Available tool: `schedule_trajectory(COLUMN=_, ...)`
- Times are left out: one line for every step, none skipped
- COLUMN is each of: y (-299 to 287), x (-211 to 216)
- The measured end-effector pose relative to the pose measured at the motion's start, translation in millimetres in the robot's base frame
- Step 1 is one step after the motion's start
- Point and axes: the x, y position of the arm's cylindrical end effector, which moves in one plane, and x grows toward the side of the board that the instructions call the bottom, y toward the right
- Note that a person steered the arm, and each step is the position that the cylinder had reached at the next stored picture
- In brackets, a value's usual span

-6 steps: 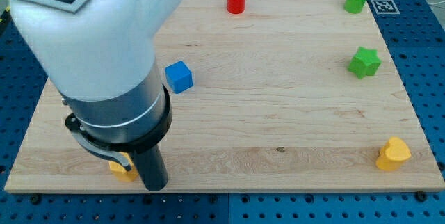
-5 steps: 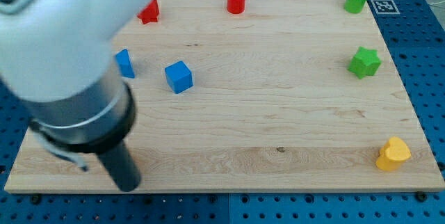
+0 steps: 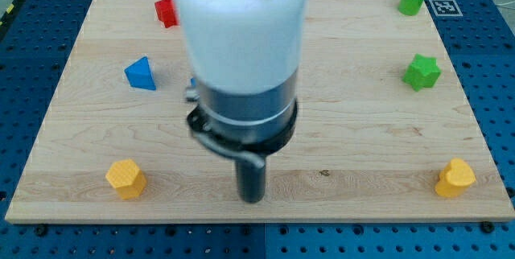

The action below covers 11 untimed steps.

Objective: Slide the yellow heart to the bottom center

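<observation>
Yellow heart-shaped block (image 3: 455, 178) is sitting untouched, well right of my tip (image 3: 251, 199); no jaws exist to report.

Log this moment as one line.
tip: bottom centre, touching no block | yellow heart: bottom-right corner, unmoved | yellow hexagon block: bottom-left

Robotics lab: blue pegboard bench (image 3: 24, 66), fiducial tag (image 3: 444, 6).
</observation>
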Motion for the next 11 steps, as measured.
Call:
schedule_trajectory(y=7, x=-42)
schedule_trajectory(y=61, x=-56)
schedule_trajectory(y=153, x=-56)
schedule_trajectory(y=235, x=-63)
schedule_trajectory(y=313, x=-66)
schedule_trajectory(y=331, x=-18)
schedule_trajectory(y=296, x=15)
schedule_trajectory(y=286, x=10)
schedule_trajectory(y=285, x=-5)
schedule_trajectory(y=256, x=-7)
schedule_trajectory(y=230, x=-8)
